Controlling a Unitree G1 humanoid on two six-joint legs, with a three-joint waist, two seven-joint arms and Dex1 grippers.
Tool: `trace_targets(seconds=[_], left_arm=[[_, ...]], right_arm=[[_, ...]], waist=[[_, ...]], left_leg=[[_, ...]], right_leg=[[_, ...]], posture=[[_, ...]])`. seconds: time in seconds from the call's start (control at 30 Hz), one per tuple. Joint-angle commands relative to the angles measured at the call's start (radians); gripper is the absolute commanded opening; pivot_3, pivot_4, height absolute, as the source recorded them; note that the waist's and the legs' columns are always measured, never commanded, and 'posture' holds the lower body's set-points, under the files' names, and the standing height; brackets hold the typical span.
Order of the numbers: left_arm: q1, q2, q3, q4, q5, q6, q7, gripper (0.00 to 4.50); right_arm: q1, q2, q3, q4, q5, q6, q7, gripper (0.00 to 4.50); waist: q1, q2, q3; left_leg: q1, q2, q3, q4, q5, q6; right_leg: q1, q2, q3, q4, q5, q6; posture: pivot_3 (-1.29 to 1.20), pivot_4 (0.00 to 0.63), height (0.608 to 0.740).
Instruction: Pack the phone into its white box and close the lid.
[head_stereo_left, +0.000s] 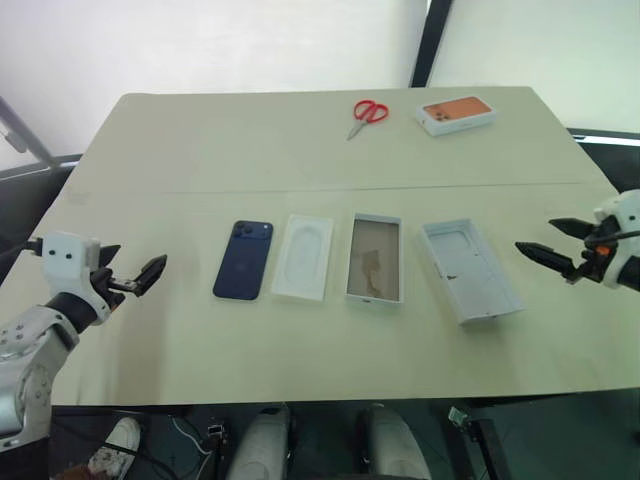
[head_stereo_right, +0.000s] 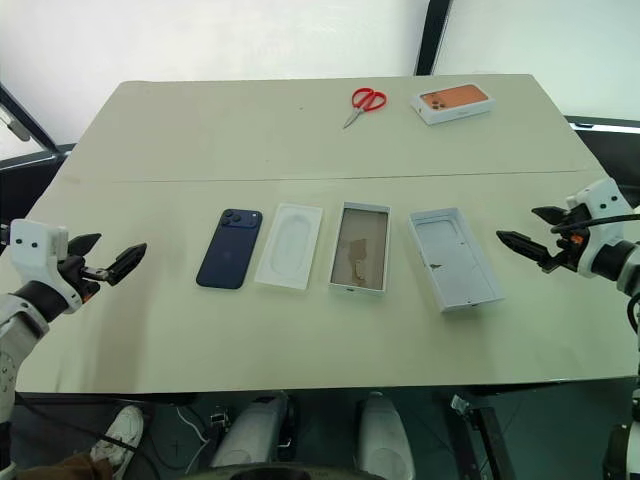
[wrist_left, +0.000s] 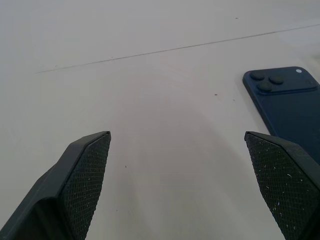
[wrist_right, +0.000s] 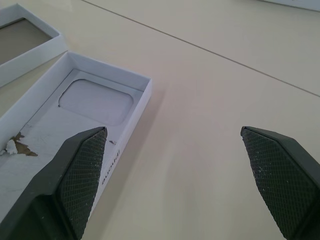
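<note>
**Four pieces in a row, both claws spread and empty**

Four things lie in a row across the middle of the table (head_stereo_left: 150, 350), nearer its front edge than its back. Going from the left edge toward the right, we see the phone (head_stereo_left: 244, 260), face down with its camera bump toward the back edge; the insert (head_stereo_left: 303, 257) just beside it; the box (head_stereo_left: 374, 258), open side up with its tan floor showing; and the lid (head_stereo_left: 470, 270), inside up and turned a little askew. Each lies flat and apart from its neighbours, though we cannot tell whether the phone and the insert touch.

Our left claw (head_stereo_left: 128, 282) hangs near the left edge, its fingers spread wide and holding nothing; the phone sits well apart from it. Our right claw (head_stereo_right: 528, 232) hovers near the right edge, also spread and empty, near the lid without touching it.

Toward the back edge lie the scissors (head_stereo_left: 367, 116) with red handles, and near them, closer to the back right corner, a second box (head_stereo_left: 456, 114) with an orange phone printed on top.
</note>
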Motion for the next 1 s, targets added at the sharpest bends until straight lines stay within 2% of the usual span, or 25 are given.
trace_targets(seconds=[0.03, 0.23, 0.47, 0.8, 0.87, 1.0], left_arm=[[-0.005, 0.003, 0.003, -0.041, -0.014, -0.002, 0.003, 4.50], [-0.024, -0.008, -0.009, -0.044, -0.016, -0.001, 0.014, 4.50], [-0.041, -0.044, -0.031, -0.065, -0.039, -0.008, 0.030, 4.50], [-0.150, -0.066, -0.145, 0.018, -0.024, -0.024, 0.016, 4.50], [-0.184, -0.087, -0.183, 0.025, -0.030, -0.021, 0.018, 4.50], [-0.213, -0.132, -0.242, -0.006, -0.019, -0.012, 0.048, 4.50]], right_arm=[[-0.013, -0.011, -0.010, -0.024, -0.001, -0.016, -0.010, 4.48], [-0.019, 0.010, 0.006, -0.053, -0.006, -0.016, -0.039, 4.48], [-0.073, 0.104, 0.031, -0.091, -0.061, -0.072, -0.219, 4.48], [-0.030, 0.254, 0.036, -0.377, -0.035, 0.028, -0.398, 4.48], [-0.039, 0.282, 0.077, -0.433, -0.086, 0.025, -0.452, 4.48], [-0.075, 0.360, 0.086, -0.489, -0.037, 0.063, -0.498, 4.48]], waist=[[0.001, 0.000, 0.000], [0.000, 0.000, 0.000], [0.000, 0.000, 0.000], [0.002, 0.000, 0.000], [-0.001, 0.001, 0.000], [-0.001, 0.000, 0.000]], left_leg=[[0.000, 0.000, 0.000, 0.000, 0.000, 0.000], [0.000, 0.000, 0.000, 0.000, 0.000, 0.000], [0.000, 0.000, 0.000, 0.000, 0.000, 0.000], [0.000, -0.001, 0.000, 0.001, 0.000, 0.000], [0.000, -0.001, 0.000, 0.001, 0.000, 0.000], [0.000, 0.000, 0.000, 0.001, 0.000, -0.001]], right_leg=[[0.000, 0.000, 0.000, 0.000, 0.000, 0.000], [0.000, 0.000, 0.000, 0.000, 0.000, 0.000], [0.000, 0.000, 0.000, 0.000, 0.000, 0.000], [0.000, 0.000, 0.000, 0.000, 0.000, 0.000], [0.000, 0.000, 0.000, 0.001, 0.000, 0.000], [0.000, 0.001, 0.000, 0.001, 0.000, 0.000]], posture=[[0.00, 0.150, 0.697], [0.00, 0.150, 0.697], [0.00, 0.150, 0.697], [0.00, 0.150, 0.697], [0.00, 0.150, 0.697], [0.00, 0.150, 0.697]])
